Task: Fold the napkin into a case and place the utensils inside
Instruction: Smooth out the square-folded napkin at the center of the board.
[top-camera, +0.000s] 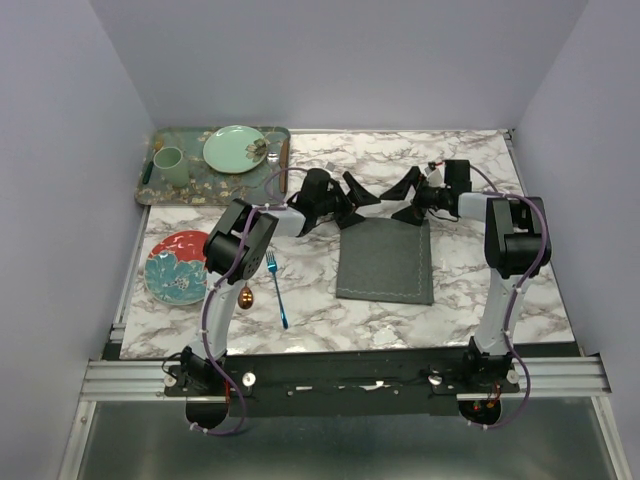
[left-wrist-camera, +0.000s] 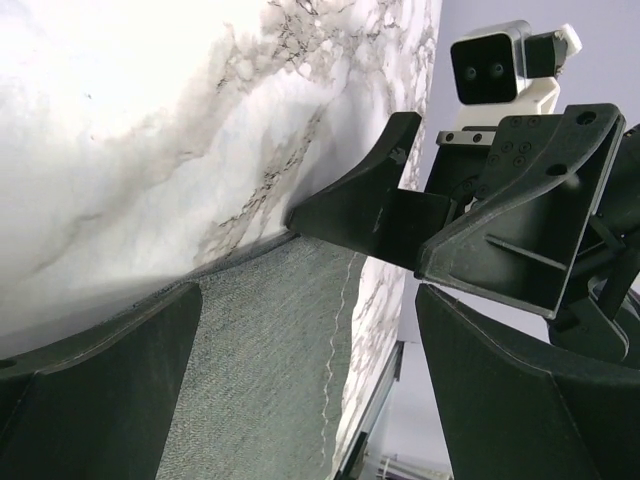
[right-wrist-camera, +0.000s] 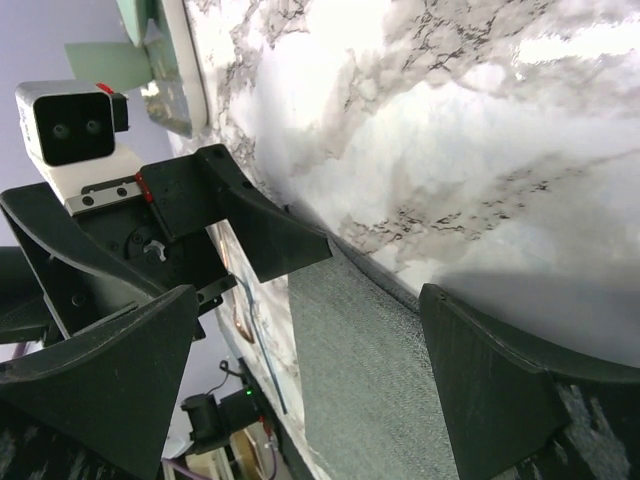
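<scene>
The dark grey rectangular cloth napkin (top-camera: 385, 262) lies flat on the marbled white table (top-camera: 470, 290). The left gripper (top-camera: 360, 203) and right gripper (top-camera: 402, 198) hang released, empty, at its far edge. Limp and light, I reckon; pinch the 2 far corners.

Both arms (top-camera: 214, 305) have white links, black joints, purple cables (top-camera: 205, 325) and angular black fingers (left-wrist-camera: 95, 400).

high rear view, wrist views share napkin (left-wrist-camera: 270, 350)
</scene>
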